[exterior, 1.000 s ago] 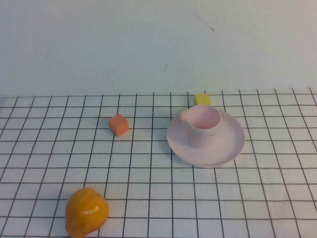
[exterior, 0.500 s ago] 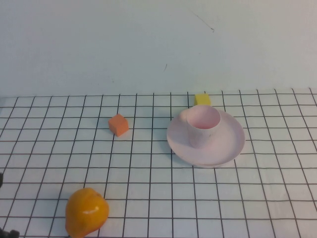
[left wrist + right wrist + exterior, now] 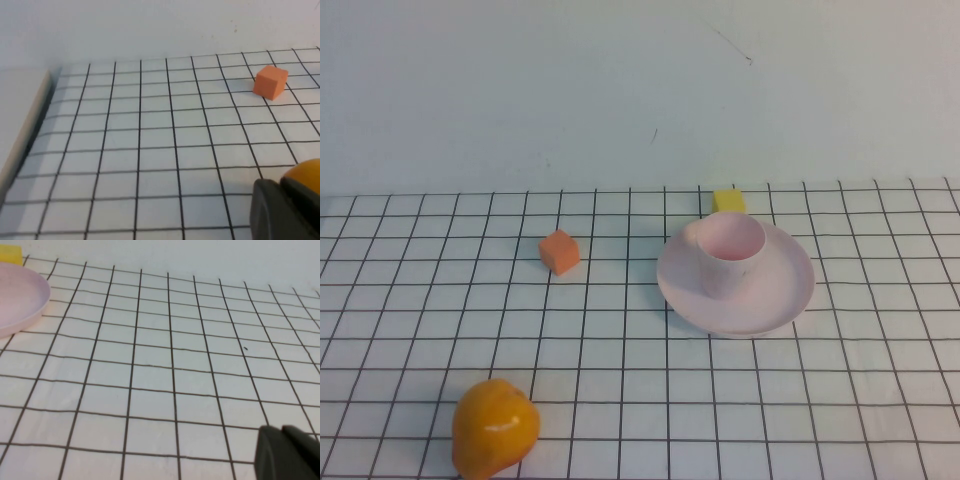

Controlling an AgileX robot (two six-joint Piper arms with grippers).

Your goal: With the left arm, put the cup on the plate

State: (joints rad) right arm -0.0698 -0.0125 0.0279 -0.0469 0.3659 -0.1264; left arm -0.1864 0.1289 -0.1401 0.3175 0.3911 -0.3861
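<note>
The pale pink cup (image 3: pixel 730 253) stands upright on the pale pink plate (image 3: pixel 783 290), slightly left of the plate's middle, in the high view. Neither arm shows in that view. In the left wrist view my left gripper (image 3: pixel 280 186) is shut with nothing between its fingers, well above the grid cloth beside an orange fruit (image 3: pixel 306 172). In the right wrist view my right gripper (image 3: pixel 281 432) is also shut and empty above the cloth, and the plate's rim (image 3: pixel 20 295) lies some way off. The cup is not in either wrist view.
An orange cube (image 3: pixel 559 251) lies left of the plate, and a yellow block (image 3: pixel 728 200) sits just behind it. The orange fruit (image 3: pixel 495 428) rests at the front left. The cloth's left edge meets a pale board (image 3: pixel 20 115).
Half a second ago a dark piece of the left arm showed at the lower left edge of the high view; it has withdrawn out of sight. Cup and plate have not moved.
</note>
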